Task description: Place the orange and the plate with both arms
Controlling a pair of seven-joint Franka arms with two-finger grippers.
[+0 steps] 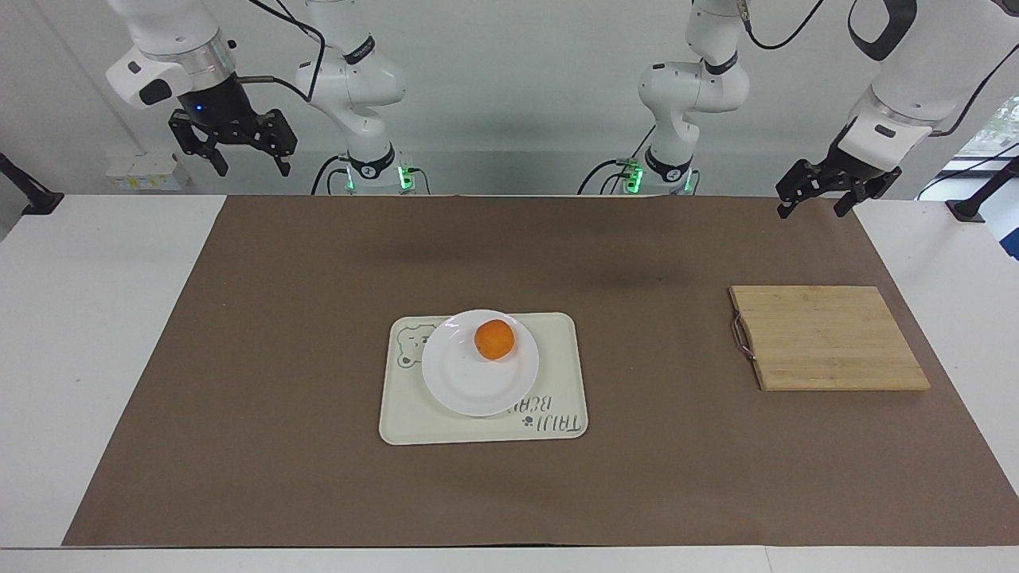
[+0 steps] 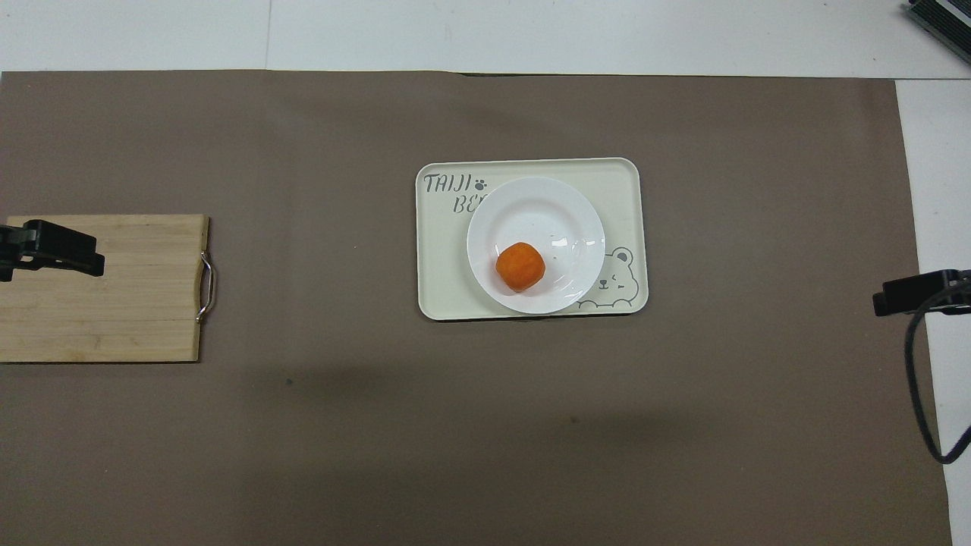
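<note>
Nearest the robots, both grippers hang high in the air near their own bases, neither over the task's things. The right gripper (image 1: 232,151) is up above the table's edge at the right arm's end, its 2 fingers spread apart with nothing between them. The left gripper (image 1: 820,193) sits lower, over the mat's corner at the left arm's end, jaws also parted and empty; from overhead its tip shows above the wooden cutting board (image 1: 828,337), but the facing view puts it high above the board.

Farther from the robots, at the middle of the mat, lies the cream tray (image 1: 557,374), its long axis running from one arm's end of the table toward the other. The plate (image 1: 466,382) rests on the tray, shifted toward the right arm's end so it covers part of the bear drawing's side. The orange (image 1: 494,339) sits on the plate, on the part of it nearest the robots and touching nothing else.

The deciding relation: plate and orange lie forward of both grippers, roughly midway between them, slightly closer to the right arm's end. Either arm would likely have to reach forward and inward and come down; the right one probably has the shorter path.
</note>
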